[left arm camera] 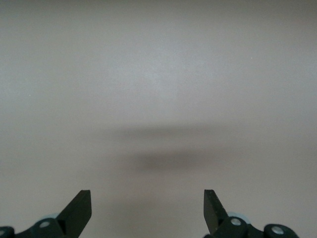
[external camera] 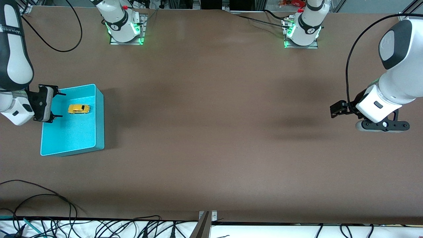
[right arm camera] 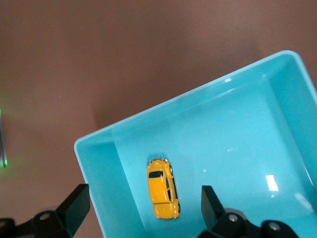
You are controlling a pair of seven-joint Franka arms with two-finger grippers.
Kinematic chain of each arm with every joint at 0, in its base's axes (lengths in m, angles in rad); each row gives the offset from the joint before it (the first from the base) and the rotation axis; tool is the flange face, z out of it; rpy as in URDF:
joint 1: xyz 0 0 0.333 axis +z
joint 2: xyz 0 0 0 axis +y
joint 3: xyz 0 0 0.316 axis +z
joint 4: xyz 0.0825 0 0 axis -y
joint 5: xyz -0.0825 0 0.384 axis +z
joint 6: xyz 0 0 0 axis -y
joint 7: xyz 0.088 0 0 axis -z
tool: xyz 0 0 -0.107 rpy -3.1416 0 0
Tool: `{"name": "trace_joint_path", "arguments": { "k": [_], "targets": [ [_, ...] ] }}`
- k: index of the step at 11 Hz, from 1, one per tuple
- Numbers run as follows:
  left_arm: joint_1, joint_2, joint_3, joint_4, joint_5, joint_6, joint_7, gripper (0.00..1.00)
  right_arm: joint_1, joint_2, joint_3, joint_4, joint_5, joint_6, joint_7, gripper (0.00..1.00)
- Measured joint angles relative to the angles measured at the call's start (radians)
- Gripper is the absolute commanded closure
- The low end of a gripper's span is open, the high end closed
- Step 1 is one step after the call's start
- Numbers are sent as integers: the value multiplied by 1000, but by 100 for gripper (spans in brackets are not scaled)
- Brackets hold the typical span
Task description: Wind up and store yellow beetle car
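The yellow beetle car [external camera: 78, 108] [right arm camera: 162, 189] rests on the floor of the teal bin [external camera: 99, 115] [right arm camera: 237, 148], in the half of the bin farther from the front camera. My right gripper [external camera: 61, 105] [right arm camera: 144, 191] hangs open over the bin's edge at the right arm's end of the table. It is well above the car's level, its fingers apart and holding nothing. My left gripper [external camera: 333, 110] [left arm camera: 147, 198] waits open over bare table at the left arm's end, with nothing between its fingers.
The brown table [external camera: 211, 132] stretches between the two arms. Cables [external camera: 39, 201] lie along the table's edge nearest the front camera, and a black cable [external camera: 66, 49] loops near the right arm's base.
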Motion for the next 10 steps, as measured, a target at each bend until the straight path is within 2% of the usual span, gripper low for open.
{"name": "trace_joint_path", "arguments": {
  "k": [6,10],
  "targets": [
    [-6,0,0,1,0,0,0,0,153,-222,7,-1,16,-95,901,0],
    [-8,0,0,1,0,0,0,0,286,-299,-16,14,19,-96,1365,0]
  ]
}}
